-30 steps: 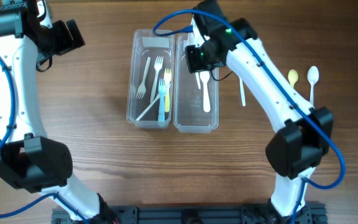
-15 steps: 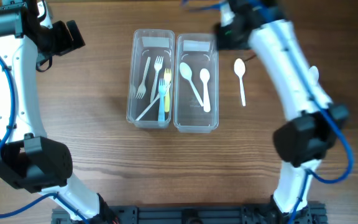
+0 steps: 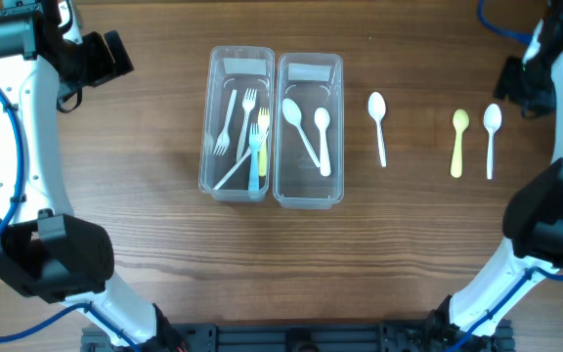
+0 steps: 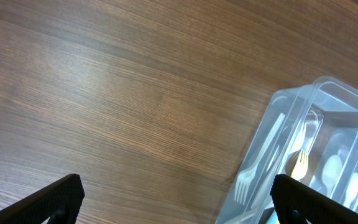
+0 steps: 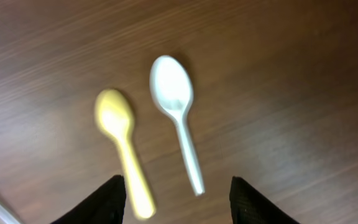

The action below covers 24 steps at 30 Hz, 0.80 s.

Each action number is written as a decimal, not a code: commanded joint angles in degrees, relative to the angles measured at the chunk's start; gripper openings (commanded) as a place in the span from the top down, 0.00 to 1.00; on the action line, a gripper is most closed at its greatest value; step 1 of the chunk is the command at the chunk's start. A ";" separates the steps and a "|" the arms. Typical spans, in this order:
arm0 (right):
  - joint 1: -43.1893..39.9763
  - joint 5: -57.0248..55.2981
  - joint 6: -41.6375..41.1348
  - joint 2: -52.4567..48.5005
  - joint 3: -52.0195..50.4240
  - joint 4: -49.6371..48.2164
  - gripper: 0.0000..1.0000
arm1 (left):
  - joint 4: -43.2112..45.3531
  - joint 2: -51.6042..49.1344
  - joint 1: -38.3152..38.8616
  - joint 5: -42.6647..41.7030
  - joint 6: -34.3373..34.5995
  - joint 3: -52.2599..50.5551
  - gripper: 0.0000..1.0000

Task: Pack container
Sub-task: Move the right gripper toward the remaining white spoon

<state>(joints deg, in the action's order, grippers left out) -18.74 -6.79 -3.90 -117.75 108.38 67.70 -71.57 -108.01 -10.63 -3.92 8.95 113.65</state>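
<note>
Glossy plastic spoons (image 3: pixel 324 147) lie in a clear rectangular container (image 3: pixel 309 201).

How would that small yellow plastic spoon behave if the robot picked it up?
The small yellow plastic spoon looks thin, so probably very light and fairly stiff. Lying flat on the smooth wooden table, it may skid or spin when nudged, not roll.

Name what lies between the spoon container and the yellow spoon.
One white spoon, touching neither the container nor the yellow spoon. The overhead view shows it.
</note>
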 commanded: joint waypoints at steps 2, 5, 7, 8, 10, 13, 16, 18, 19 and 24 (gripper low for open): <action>-2.82 -0.92 4.48 0.00 -9.70 -7.39 0.47 | 0.83 -0.68 -0.09 -0.04 0.52 0.68 0.00; -3.58 -0.85 6.97 -0.02 -14.84 -11.65 0.51 | 0.79 -0.68 -0.09 -0.04 0.52 0.70 0.00; -3.58 -0.68 9.64 -0.02 -18.84 -15.28 0.52 | 0.79 -0.68 -0.09 -0.04 0.52 0.70 0.00; -3.58 -0.68 10.27 -0.02 -19.87 -16.13 0.52 | 0.81 -0.68 -0.09 -0.07 0.55 0.68 0.00; -3.58 -0.15 11.69 -0.02 -22.77 -18.40 0.53 | 0.79 -0.68 -0.09 -0.04 0.52 0.70 0.00; -3.63 1.31 12.94 -0.02 -27.06 -22.16 0.55 | 0.72 -0.68 -0.09 -0.04 0.52 0.68 0.00; -3.63 2.91 12.96 -0.04 -30.25 -25.68 0.57 | 0.72 -0.68 -0.09 -0.07 0.55 0.68 0.00; -3.63 4.07 13.00 -0.04 -31.34 -27.28 0.58 | 0.72 -0.68 -0.09 -0.04 0.52 0.68 0.00; -3.63 4.31 12.98 -0.04 -31.61 -27.82 0.63 | 0.72 -0.68 -0.09 -0.04 0.55 0.70 0.00; -3.61 4.26 12.94 0.02 -31.58 -28.20 0.96 | 0.81 -0.68 -0.09 -0.04 0.52 0.68 0.00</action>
<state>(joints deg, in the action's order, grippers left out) -22.17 -3.11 8.91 -117.47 78.06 39.57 -70.94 -108.01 -10.63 -3.92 8.95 113.65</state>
